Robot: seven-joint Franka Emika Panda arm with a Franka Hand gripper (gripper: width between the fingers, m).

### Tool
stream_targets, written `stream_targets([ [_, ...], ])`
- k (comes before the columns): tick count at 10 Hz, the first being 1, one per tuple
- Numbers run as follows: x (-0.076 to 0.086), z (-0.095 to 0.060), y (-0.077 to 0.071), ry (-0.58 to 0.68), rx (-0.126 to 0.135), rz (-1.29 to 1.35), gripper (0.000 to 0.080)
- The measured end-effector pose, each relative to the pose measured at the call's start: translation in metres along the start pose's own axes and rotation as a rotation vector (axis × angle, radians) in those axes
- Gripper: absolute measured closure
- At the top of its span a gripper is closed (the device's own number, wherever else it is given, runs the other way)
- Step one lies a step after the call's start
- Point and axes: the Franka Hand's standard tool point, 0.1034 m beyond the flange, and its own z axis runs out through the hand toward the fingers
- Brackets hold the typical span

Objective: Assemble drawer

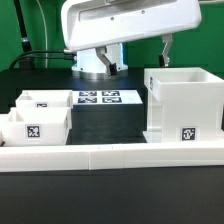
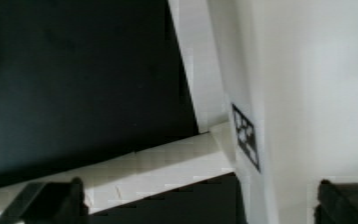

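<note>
The two-finger gripper [image 2: 202, 205] is spread wide. In the wrist view its dark fingertips [image 2: 51, 200] stand at opposite edges of the picture, with nothing pinched between them. Beyond the fingertips that view shows a white panel [image 2: 309, 90] carrying a black-and-white square tag [image 2: 243, 135]. A white bar [image 2: 140, 165] butts against the panel over the black table surface [image 2: 69, 80]. Whether either finger touches the panel cannot be told.

In the exterior view the arm's white hand body [image 1: 130, 25] hangs above and behind the tall white plastic boxy housing [image 1: 185, 100] of the drawer. One dark finger [image 1: 166, 48] reaches down near the housing's rear upper rim. The housing stands upright at the exterior view's right, open side up, with a tag low on its front face. It sits just behind the long low white border wall [image 1: 110, 155].

The two small white plastic trays, the rear tray [image 1: 45, 100] and the front tray [image 1: 35, 125], sit just beside each other at the exterior view's left. Each bears a tag, and both are well apart from the housing. The marker board [image 1: 100, 97] lies flat on the table between trays and housing, farther back.
</note>
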Motion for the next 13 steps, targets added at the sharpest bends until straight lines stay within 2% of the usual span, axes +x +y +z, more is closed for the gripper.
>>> stream_targets([
  [2, -0.008, 0.000, 0.026, 0.018, -0.030, 0.023, 0.0151],
  [4, -0.019, 0.005, 0.049, 0.012, -0.048, 0.056, 0.0151],
  [10, -0.021, 0.007, 0.049, 0.006, -0.049, 0.064, 0.0151],
  [11, -0.028, 0.016, 0.053, -0.010, -0.068, 0.076, 0.0151],
  [12, -0.036, 0.028, 0.058, -0.020, -0.102, 0.076, 0.0151],
  [13, -0.041, 0.035, 0.069, -0.032, -0.115, 0.088, 0.0151],
])
